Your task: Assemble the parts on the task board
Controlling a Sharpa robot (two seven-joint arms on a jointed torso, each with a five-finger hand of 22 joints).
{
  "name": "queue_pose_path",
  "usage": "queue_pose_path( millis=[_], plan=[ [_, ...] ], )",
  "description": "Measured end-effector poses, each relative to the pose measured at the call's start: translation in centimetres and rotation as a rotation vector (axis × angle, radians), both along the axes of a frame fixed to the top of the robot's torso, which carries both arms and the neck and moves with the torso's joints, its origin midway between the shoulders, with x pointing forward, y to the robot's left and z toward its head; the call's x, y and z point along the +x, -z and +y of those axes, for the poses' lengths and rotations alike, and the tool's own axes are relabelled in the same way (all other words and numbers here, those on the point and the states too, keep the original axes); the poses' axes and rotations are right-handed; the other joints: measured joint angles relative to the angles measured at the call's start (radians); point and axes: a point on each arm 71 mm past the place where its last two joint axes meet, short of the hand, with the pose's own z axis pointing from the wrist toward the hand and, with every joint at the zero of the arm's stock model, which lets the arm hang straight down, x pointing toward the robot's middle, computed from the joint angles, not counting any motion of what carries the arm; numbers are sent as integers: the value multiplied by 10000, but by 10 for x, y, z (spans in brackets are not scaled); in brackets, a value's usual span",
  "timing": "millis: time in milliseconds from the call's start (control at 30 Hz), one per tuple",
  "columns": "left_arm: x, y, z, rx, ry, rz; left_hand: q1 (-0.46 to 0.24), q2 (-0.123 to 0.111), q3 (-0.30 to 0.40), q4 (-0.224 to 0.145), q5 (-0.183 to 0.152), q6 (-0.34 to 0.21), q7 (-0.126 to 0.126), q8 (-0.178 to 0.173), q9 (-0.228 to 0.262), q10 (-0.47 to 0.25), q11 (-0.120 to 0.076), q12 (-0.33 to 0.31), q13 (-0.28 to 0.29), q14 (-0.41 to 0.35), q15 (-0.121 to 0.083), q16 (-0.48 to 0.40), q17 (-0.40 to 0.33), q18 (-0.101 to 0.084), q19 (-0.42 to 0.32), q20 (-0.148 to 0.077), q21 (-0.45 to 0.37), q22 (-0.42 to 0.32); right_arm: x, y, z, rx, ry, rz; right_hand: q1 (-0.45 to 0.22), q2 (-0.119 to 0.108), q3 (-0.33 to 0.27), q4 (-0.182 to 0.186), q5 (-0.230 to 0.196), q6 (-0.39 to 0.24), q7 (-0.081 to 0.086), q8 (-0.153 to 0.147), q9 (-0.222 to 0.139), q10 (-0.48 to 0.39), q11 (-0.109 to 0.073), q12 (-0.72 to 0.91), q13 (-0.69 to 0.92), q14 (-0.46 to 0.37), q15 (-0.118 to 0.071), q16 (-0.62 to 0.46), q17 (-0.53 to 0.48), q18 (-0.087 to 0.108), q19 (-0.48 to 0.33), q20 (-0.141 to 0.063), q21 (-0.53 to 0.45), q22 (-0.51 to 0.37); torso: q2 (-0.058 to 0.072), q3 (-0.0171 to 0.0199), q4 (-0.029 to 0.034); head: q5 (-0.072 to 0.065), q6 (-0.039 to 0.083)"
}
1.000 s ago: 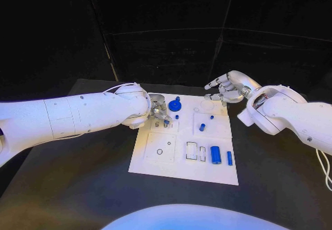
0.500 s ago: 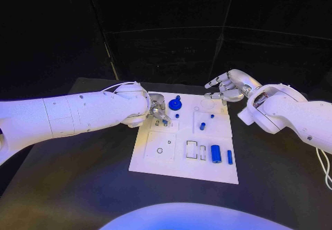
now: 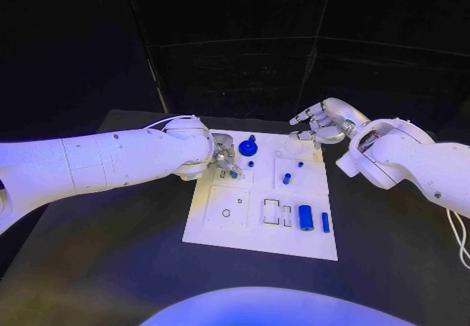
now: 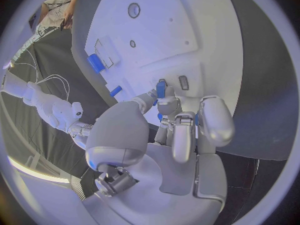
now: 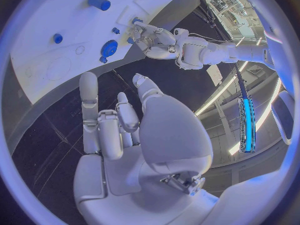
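Left hand (image 4: 172, 115) pinches small rigid blue plastic peg (image 4: 160, 89) at fingertips: light, likely slippery, grip mid-shaft. Right hand (image 3: 323, 122) empty, fingers loosely spread.

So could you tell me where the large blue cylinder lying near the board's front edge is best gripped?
Probably across its middle, from straight above: the large blue cylinder lies flat on the task board, long axis front to back, with open board beside it for fingers.

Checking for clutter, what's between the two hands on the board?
In the head view, the round blue part stands between the left hand and right hand.
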Motion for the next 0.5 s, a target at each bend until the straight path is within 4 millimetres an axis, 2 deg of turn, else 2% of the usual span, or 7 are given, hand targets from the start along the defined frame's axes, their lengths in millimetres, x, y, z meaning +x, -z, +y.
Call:
queue_pose_path(
  millis=[500],
  plan=[
    [0, 0, -1, 165, 57, 204, 18, 18, 66, -13, 27, -16, 18, -32, -1, -1, 2, 0, 2, 0, 0, 0, 0, 0, 0, 1, 0, -1, 0, 0, 1, -11, -21, 1, 0, 0, 0, 0, -2, 0, 0, 0, 0, 0, 0, 0, -3, 0, 0, 0, 0, -1, 0, 0, 0, 0, -4, 5, 0, 19, -9]
  ],
)
